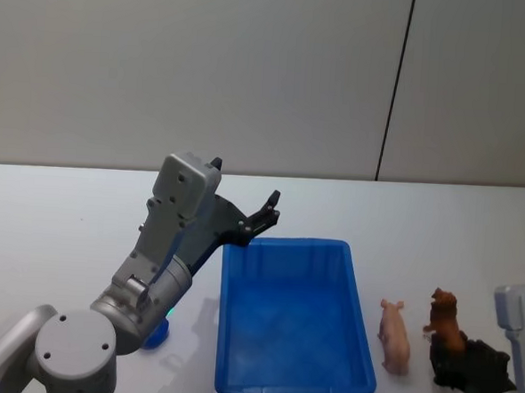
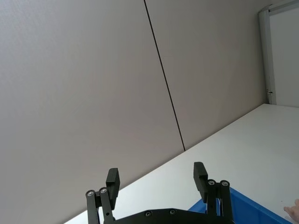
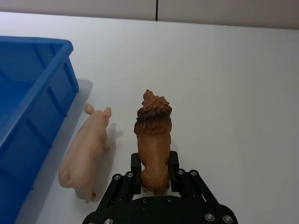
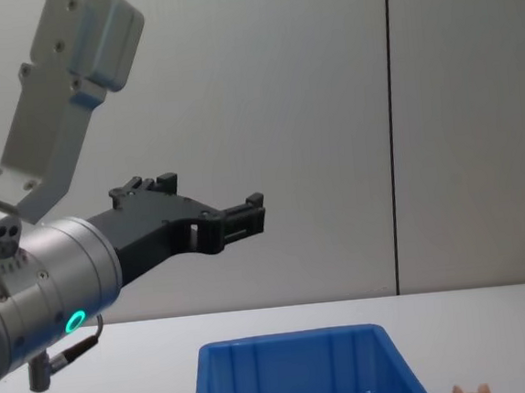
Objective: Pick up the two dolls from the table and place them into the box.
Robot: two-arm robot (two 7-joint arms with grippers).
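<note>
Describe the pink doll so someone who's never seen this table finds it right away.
Find the blue box on the white table. Right of it are two dolls: the pink doll is the one nearer the box, smooth and pig-shaped, unlike the shaggy brown doll gripped by the right end effector.

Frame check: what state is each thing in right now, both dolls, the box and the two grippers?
brown doll: upright on the table, clamped at its rear.
pink doll: on the table between box and brown doll, untouched.
box: empty.
right gripper: shut on the brown doll.
left gripper: open, raised, holding nothing.
</note>
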